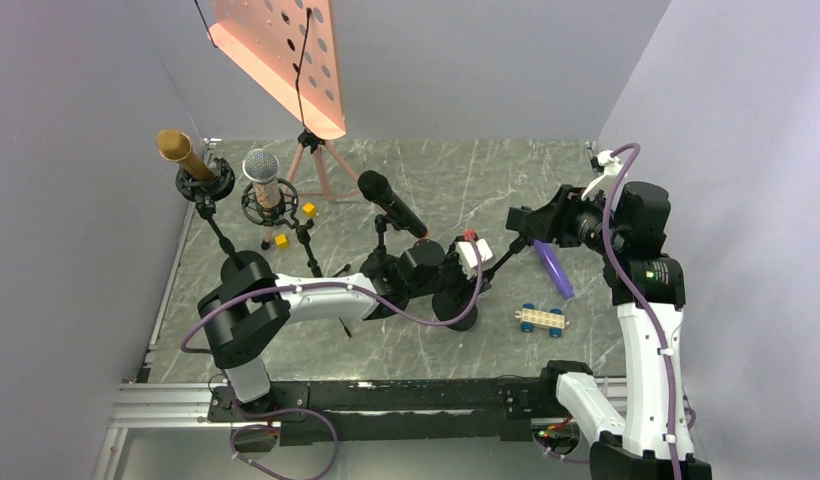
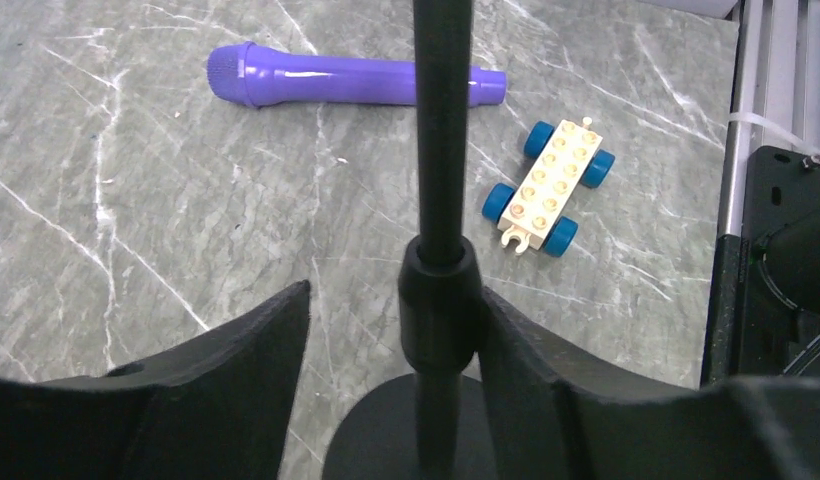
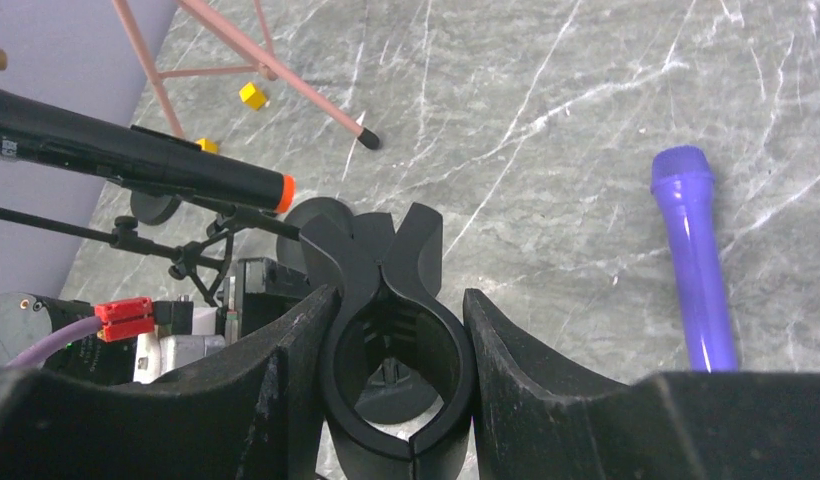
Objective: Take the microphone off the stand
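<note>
Top external view: four microphones, four microphone stands, one music stand (image 1: 276, 50), two yellow cubes, one toy car, all on one grey marble-look table (image 1: 436, 170).
Microphones on stands: three. The gold microphone (image 1: 181, 152) and the silver microphone (image 1: 263, 175) each sit in a round cradle at the left. The black microphone (image 1: 391, 203), which has an orange end, sits tilted on its stand in the middle.
Purple microphone (image 2: 356, 80): one, lying flat on the table and touching no stand. In the top view it is just beside the right gripper, with the toy car nearer the arms.
Left gripper (image 2: 394, 300): jaws are spread either side of the pole (image 2: 442, 120) of the fourth stand, low down above its round base (image 2: 376, 435). The finger (image 2: 526, 370) on the toy car's side touches the collar (image 2: 439, 310); the other finger stands apart from it.
Right gripper (image 3: 398, 297): pinches the black clip (image 3: 381, 255) at the top of that same stand, one finger pressed on each side of its ring.
Toy car (image 2: 548, 187): a cream studded plate on four blue wheels, near the purple microphone but not touching it.
Yellow cubes: two (image 1: 308, 209) (image 1: 281, 240), among the stand legs at the left.
Music stand: pink, with a plate full of round holes (at the far wall).
Writing: a faint pale mark on the black microphone's body in the right wrist view, too small to read.
</note>
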